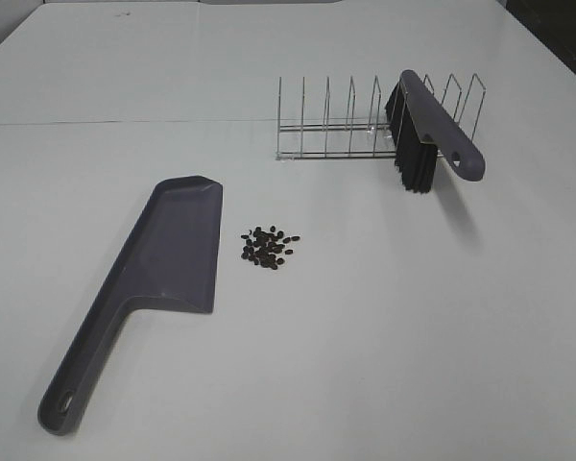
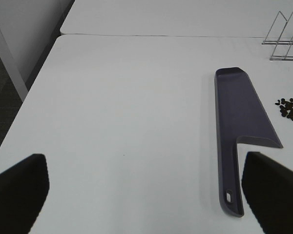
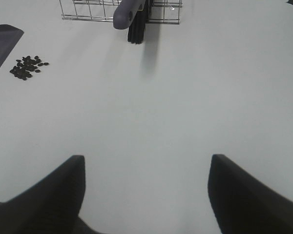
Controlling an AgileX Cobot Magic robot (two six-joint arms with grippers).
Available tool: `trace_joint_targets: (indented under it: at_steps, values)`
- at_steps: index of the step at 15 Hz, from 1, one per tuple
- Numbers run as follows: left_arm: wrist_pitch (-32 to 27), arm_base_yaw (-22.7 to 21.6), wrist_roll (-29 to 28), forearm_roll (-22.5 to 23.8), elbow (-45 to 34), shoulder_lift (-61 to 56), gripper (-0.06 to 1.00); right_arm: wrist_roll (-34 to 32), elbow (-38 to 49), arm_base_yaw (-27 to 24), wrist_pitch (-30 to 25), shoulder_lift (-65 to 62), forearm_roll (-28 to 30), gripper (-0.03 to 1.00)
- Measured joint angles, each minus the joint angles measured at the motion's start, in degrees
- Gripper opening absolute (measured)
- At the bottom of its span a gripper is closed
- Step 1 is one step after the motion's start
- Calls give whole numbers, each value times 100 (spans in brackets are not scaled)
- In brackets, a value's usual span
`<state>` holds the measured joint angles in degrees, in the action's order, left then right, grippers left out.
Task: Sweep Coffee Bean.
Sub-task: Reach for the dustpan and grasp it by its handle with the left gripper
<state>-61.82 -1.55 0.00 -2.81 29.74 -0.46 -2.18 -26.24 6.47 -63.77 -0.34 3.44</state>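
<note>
Two dozen or so coffee beans (image 1: pixel 269 248) in one loose heap on the white table (image 1: pixel 384 346), slightly left of centre in the high view. Each bean tiny, oval, dark brown-black. Heap just beside the right edge of the grey-purple dustpan (image 1: pixel 178 245), a narrow strip of table between them, no contact.

Dustpan flat on the table at centre left. Blade toward the upper part of the frame, handle running down to the lower left corner, hanging hole at its end.

Brush (image 1: pixel 430 123) at upper right, propped tilted in the wire rack (image 1: pixel 336 120). Black bristles pointing down toward the table, grey handle sloping to the lower right and out past the rack's front. Rack and brush well apart from the beans.

Left gripper (image 2: pixel 144 161): spread wide, holding nothing, over bare table. Dustpan handle just beside one of its fingers (image 2: pixel 19 190) in the wrist view; no contact, the gripper is well above it.

Right gripper (image 3: pixel 146 158): partly open, holding nothing, over bare table, well apart from the beans and brush.
</note>
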Motion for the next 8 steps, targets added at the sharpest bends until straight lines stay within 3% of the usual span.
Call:
trace_joint_targets:
  at_steps: [8]
  values:
    - [0, 0, 0, 0, 0, 0, 99, 0, 0, 0, 0, 0, 0, 59]
